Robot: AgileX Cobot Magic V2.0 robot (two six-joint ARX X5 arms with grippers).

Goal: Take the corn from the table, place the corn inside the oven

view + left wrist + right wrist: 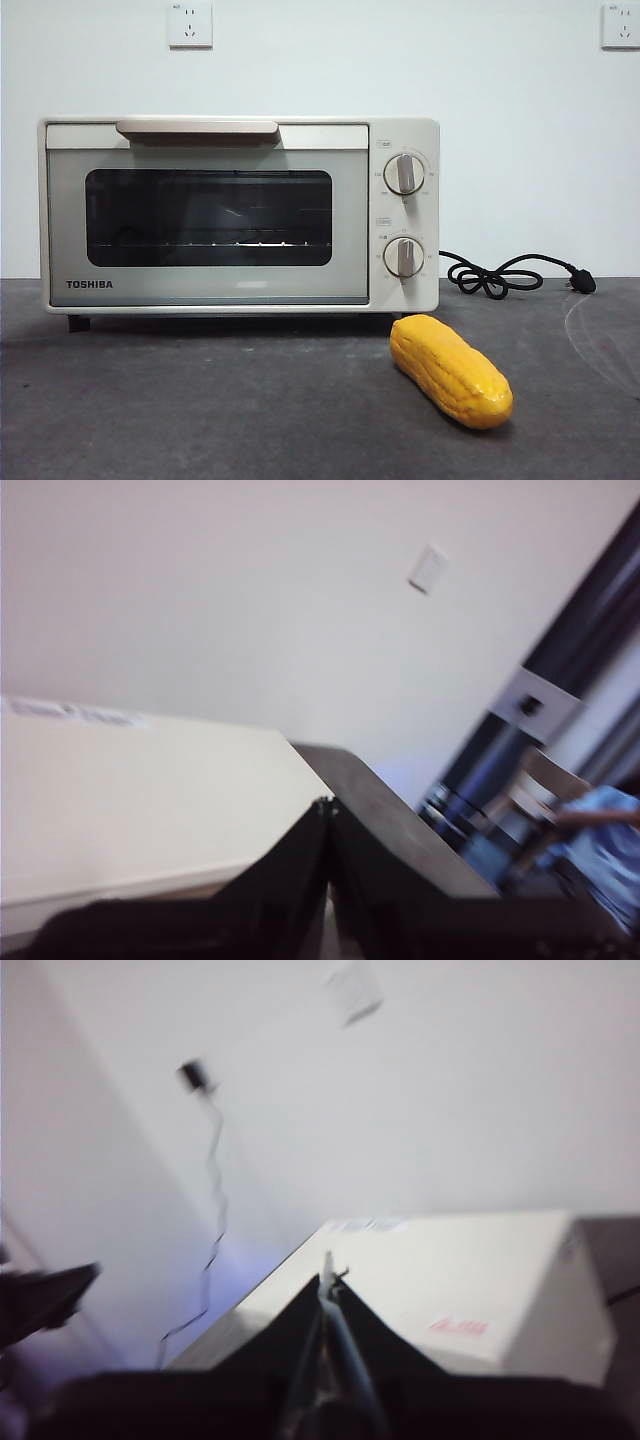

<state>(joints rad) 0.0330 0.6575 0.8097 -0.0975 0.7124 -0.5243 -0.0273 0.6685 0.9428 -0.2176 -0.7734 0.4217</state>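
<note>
The yellow-orange corn (pixel 450 370) lies on the dark grey table (pixel 200 410), just in front of the oven's right corner, its tip pointing toward the near right. The cream TOSHIBA oven (pixel 240 215) stands behind it with its glass door closed. Neither arm shows in the front view. In the left wrist view my left gripper (pixel 327 810) is shut and empty, held high over the oven's top (pixel 130 800). My right gripper (pixel 328 1270) is shut too, also above the oven's top (pixel 450 1280). The corn is hidden from both wrist views.
The oven's black cord and plug (pixel 510 275) lie coiled on the table to its right. A white wall with two sockets (pixel 190 25) stands behind. A faint curved mark (pixel 600 335) crosses the table at the right edge.
</note>
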